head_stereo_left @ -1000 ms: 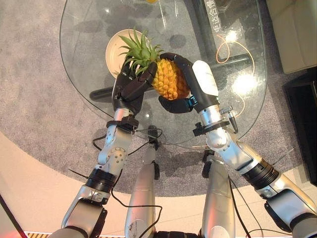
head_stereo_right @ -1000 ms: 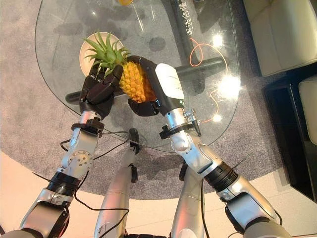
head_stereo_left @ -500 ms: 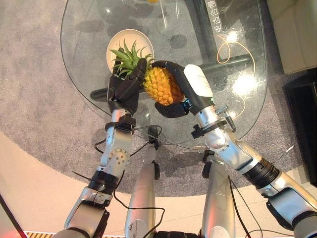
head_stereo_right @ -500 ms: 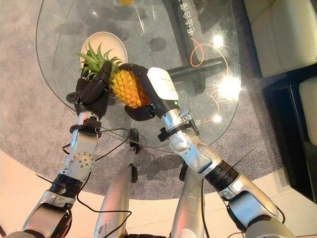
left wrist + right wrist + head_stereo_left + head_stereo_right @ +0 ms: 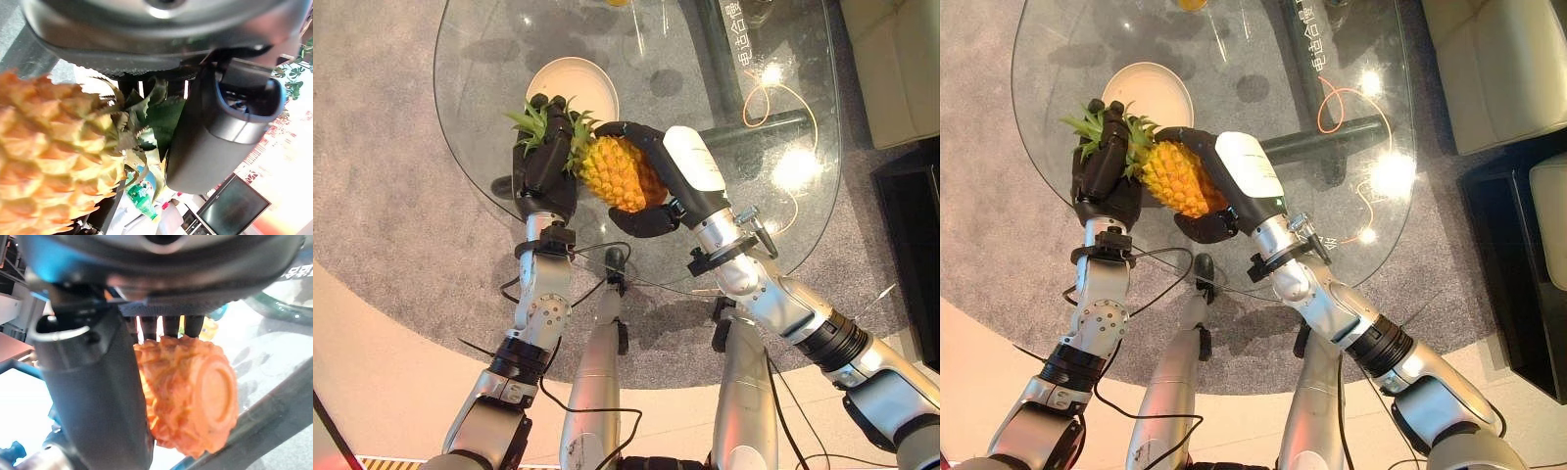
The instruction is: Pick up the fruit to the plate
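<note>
Hand on the left, the left hand (image 5: 544, 168), was closed on the green leaves of the pineapple (image 5: 615, 174), with its dark fingers curled round the crown. I think it took the leafy end to take the fruit over from the right hand, and this hand steadied one end and kept the fruit from turning. Its arm came up almost straight from below, and the hand stood upright at the near left edge of the glass desk (image 5: 489, 59).

The pineapple lay on its side between the two hands, lifted above the glass, with the crown toward the left and the flat bottom toward the right. It was not on the plate (image 5: 572, 86). The white plate sat on the desk just beyond the hands, a little farther from the robot, and nothing lay on it. By my judgement, the fruit had to go a little forward and then down to reach it.

At the right, the right hand (image 5: 651, 181) was clamped on the yellow body of the fruit, fingers over the top and thumb underneath, so that it carried most of the weight. Its arm came in from the lower right and slanted toward the left, with the wrist bent so that the palm faced the fruit.
</note>
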Robot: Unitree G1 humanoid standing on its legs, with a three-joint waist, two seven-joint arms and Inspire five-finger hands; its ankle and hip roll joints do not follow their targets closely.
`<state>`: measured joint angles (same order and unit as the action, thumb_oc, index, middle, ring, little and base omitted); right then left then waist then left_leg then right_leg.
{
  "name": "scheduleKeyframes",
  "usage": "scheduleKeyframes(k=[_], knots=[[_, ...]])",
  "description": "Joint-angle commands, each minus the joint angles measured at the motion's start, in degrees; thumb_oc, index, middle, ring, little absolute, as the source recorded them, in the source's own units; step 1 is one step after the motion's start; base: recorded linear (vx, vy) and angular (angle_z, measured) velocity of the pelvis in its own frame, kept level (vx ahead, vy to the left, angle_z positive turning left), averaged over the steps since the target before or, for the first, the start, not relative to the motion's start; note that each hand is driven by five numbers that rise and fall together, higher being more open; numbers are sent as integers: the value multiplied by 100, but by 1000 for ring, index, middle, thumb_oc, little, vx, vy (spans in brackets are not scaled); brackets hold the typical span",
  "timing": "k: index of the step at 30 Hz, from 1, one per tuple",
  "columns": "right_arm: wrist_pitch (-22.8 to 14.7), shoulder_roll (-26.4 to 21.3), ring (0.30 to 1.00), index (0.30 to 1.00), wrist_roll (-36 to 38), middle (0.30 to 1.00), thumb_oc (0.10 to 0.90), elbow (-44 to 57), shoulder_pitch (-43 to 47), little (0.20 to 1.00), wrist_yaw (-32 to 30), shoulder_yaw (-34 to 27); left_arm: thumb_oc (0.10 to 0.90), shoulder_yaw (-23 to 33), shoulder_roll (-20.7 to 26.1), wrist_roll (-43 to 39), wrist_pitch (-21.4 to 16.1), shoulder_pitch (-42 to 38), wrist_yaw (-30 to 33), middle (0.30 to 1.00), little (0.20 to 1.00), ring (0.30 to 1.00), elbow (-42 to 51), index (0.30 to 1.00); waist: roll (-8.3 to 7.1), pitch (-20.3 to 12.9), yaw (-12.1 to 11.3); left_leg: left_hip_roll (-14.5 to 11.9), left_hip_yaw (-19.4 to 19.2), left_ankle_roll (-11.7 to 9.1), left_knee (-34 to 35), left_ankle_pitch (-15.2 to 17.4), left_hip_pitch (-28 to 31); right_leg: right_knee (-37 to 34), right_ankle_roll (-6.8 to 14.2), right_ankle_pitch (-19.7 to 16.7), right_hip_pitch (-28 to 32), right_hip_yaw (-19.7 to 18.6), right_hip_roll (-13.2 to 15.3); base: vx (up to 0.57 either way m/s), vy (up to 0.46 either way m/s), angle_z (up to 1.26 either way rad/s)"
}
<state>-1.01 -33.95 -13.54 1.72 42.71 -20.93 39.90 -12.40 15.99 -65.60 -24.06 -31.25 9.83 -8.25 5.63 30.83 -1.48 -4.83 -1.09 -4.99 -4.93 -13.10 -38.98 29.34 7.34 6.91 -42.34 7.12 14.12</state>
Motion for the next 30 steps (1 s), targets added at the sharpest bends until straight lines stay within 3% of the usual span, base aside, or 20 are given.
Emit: scheduleKeyframes(k=[1,14,15,16,17,30], knots=[[-538,205,300,300,-76,300,100,866,880,200,-144,-156,100,85,53,342,-588,-806,-334,300,200,300,708,300,-163,-104,-78,311,-373,59,-160,699,273,-1574,-79,-846,575,515,-242,0,0,0],[-541,198,305,305,-175,305,105,921,928,205,-306,-210,100,58,63,362,-511,-801,-339,300,200,300,675,300,-131,-104,-69,318,-386,67,-131,687,288,-1610,-71,-878,570,505,-235,0,0,0],[-535,203,526,526,-133,526,364,917,892,464,-358,-218,100,59,57,371,-540,-770,-323,300,200,300,682,300,-134,-104,-64,321,-392,59,-126,724,341,-1593,-62,-829,612,503,-225,0,0,0],[-543,197,587,587,-125,587,435,918,911,535,-409,-236,100,73,63,388,-559,-797,-304,300,200,300,683,300,-131,-104,-66,314,-395,63,-121,687,296,-1617,-69,-875,576,506,-230,0,0,0],[-544,204,900,900,-130,900,800,918,881,900,-456,-258,100,77,57,393,-589,-784,-301,300,200,300,681,300,-133,-104,-61,315,-397,62,-117,692,309,-1618,-68,-866,589,507,-228,0,0,0],[-589,399,900,900,-176,900,800,870,664,900,-574,-445,100,209,-59,649,-801,-731,-4,300,200,300,675,300,-119,-104,-41,325,-404,60,-92,719,358,-1593,-67,-814,606,491,-232,0,0,0]])
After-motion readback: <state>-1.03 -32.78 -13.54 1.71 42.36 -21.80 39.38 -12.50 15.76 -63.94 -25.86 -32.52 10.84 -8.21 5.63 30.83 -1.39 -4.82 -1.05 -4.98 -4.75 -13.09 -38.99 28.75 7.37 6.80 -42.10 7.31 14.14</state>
